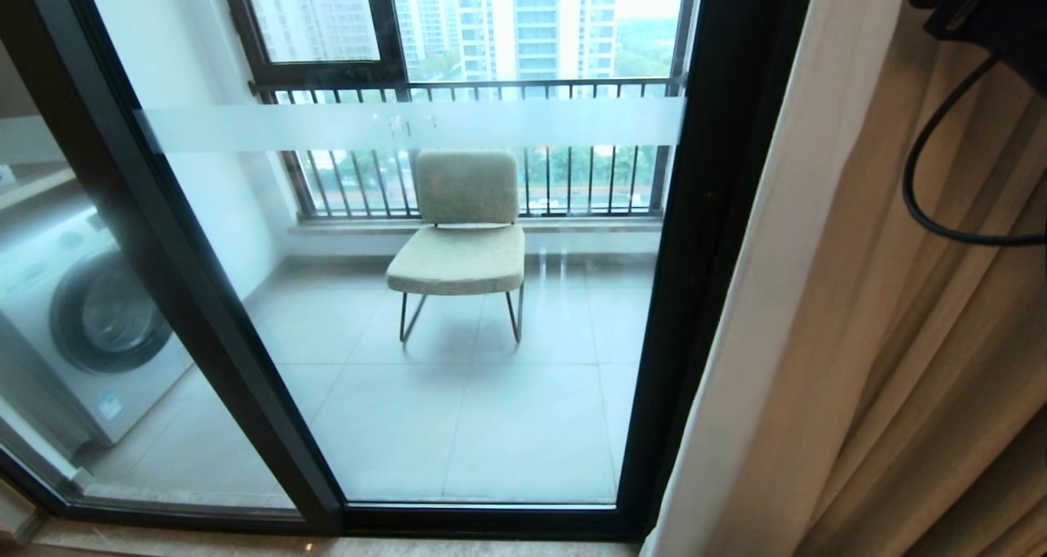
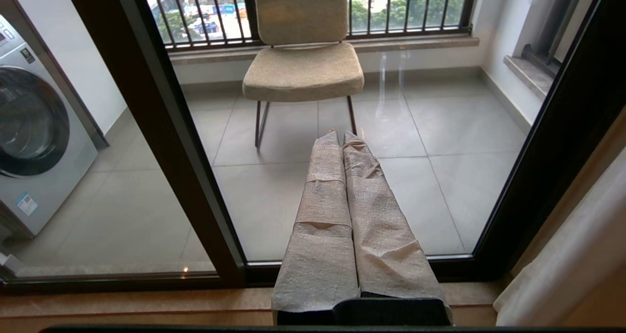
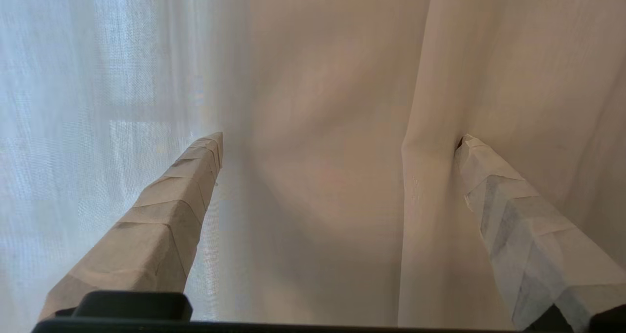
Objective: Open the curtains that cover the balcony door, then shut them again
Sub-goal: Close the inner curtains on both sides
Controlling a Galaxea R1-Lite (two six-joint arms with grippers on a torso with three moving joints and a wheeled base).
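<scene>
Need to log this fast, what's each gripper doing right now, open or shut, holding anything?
Left gripper: shut, holding nothing, pointing at the balcony door.
Right gripper: open wide, fingertips against the curtains, nothing gripped yet.

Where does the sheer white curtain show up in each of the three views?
Head view: sheer white curtain at the right, beside the black door frame.
Left wrist view: only its lower edge, at the right.
Right wrist view: along the left side.
Shared landmark: the chair.
</scene>
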